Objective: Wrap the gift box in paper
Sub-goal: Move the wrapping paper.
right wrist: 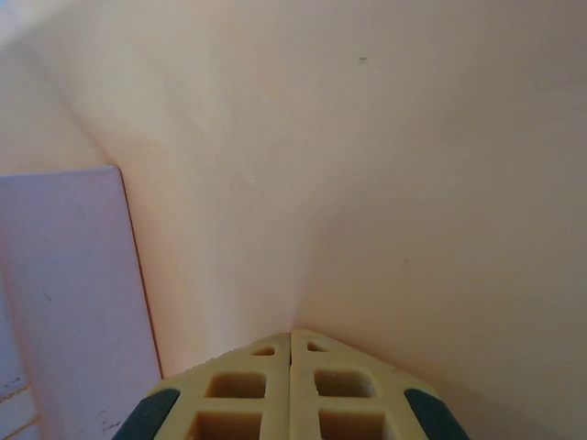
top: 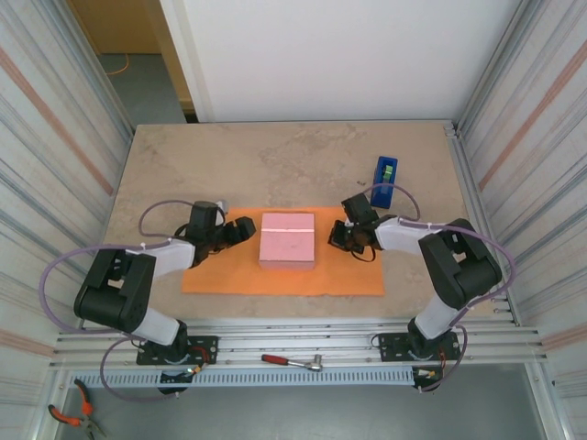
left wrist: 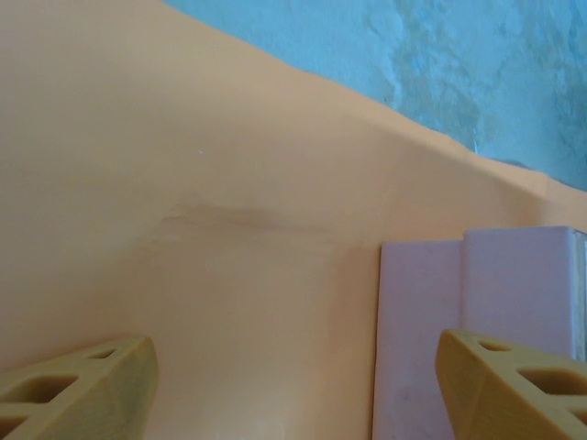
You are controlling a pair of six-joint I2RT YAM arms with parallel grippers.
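**Top view.** Orange-handled pliers (top: 69,417) lie nearest, at the lower left, with a red-handled ratchet (top: 292,361) on the rail between the arm bases. The paper (top: 275,280) lies flat on the table (top: 275,156), and the box (top: 288,238) sits on it near its middle. The left gripper (top: 240,229) is just left of the box and the right gripper (top: 341,238) just right of it, both over the paper. A blue dispenser (top: 385,171) stands upright beyond the right arm; its markings are too small to read.

**Left wrist.** The left gripper (left wrist: 293,353) is spread wide and holds nothing. One finger is over the paper (left wrist: 183,183), the other over the box (left wrist: 477,312). The box face carries no legible writing.

**Right wrist.** The right gripper (right wrist: 292,335) is closed, tips together, pinching a raised fold of paper (right wrist: 413,183). The box (right wrist: 64,293) lies just to the left.
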